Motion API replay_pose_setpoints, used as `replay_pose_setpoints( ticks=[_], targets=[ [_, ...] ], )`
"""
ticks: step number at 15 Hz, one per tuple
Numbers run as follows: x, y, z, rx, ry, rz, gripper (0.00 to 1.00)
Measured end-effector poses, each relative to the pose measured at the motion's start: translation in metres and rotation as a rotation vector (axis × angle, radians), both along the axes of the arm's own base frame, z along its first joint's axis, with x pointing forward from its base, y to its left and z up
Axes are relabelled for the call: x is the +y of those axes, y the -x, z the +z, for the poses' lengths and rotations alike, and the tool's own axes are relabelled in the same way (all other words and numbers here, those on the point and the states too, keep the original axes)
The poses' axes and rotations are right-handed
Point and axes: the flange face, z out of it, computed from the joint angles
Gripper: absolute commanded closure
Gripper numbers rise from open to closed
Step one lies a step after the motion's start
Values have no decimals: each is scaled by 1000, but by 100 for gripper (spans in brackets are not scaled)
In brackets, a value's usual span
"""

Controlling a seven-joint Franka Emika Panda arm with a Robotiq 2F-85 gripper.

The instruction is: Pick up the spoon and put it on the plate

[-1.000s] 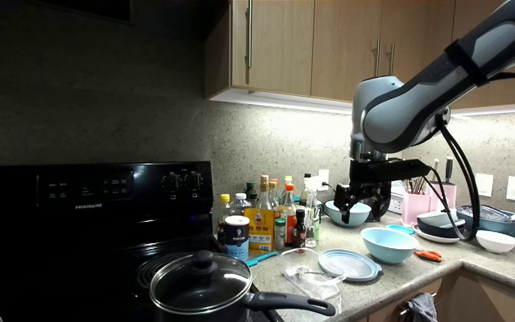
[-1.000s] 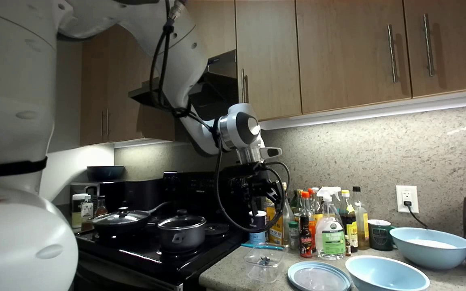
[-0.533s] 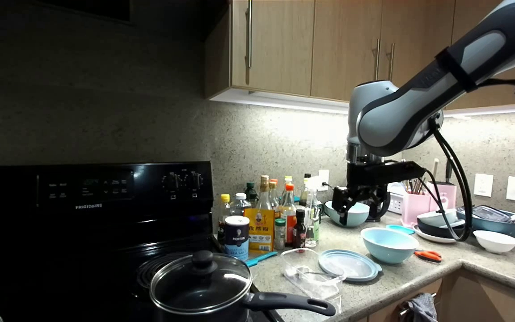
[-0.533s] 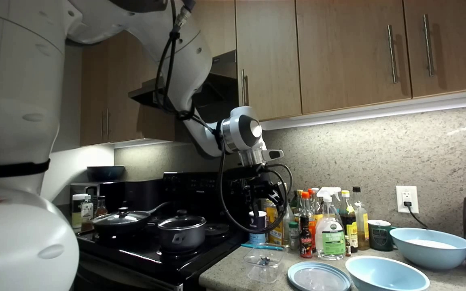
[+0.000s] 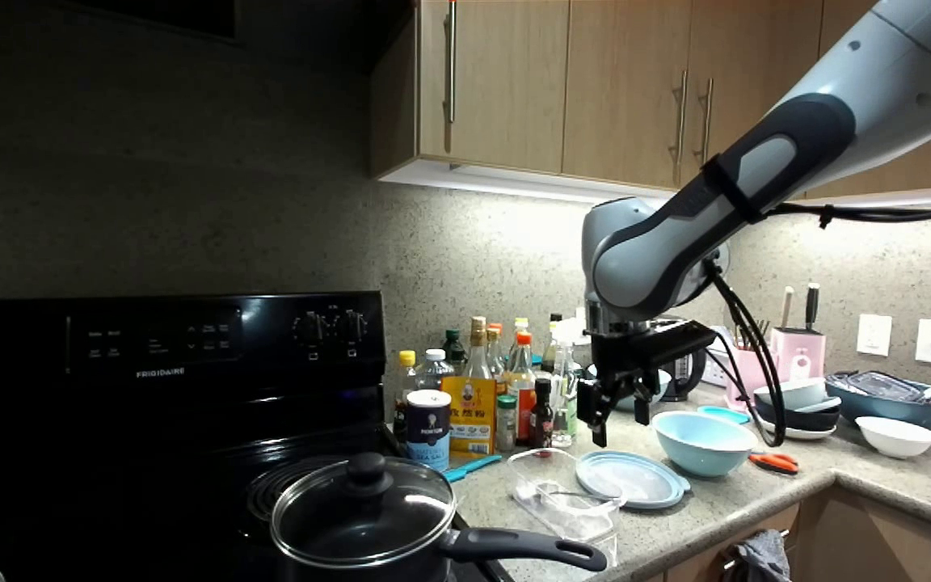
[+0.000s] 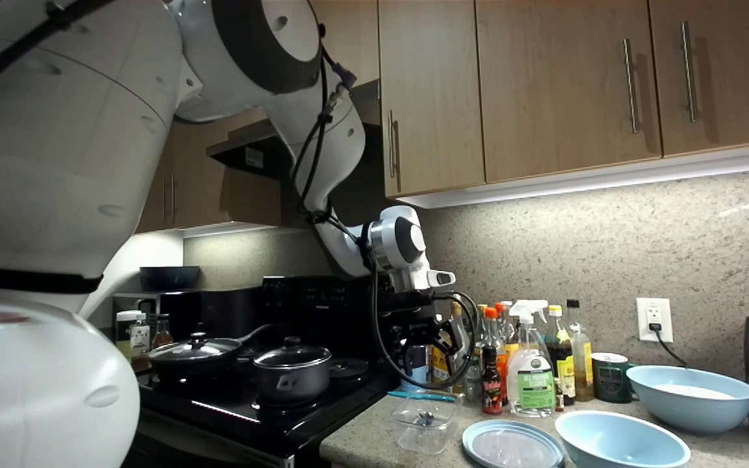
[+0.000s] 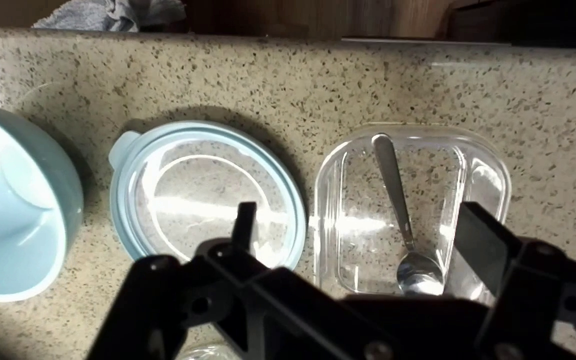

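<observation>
Lying below the tool point(image 7: 358, 225): the spoon point(image 7: 399, 205).

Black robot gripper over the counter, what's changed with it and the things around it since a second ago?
The black two-fingered gripper has come down, nearer to the clear rectangular container, in both exterior views. Its jaws are open; nothing was grasped or released. Unchanged: the silver metal spoon lies in the container, and the round pale-blue lid sits beside it.
</observation>
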Motion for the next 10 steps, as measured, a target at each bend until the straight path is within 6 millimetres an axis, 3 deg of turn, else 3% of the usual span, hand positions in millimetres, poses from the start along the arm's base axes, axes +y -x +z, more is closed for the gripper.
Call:
replay_pose_setpoints(
  ticks=[4,10],
  targets=[
    [23,-10,-10,36,52,61,0],
    [21,-11,-13,44,55,75,0]
  ],
)
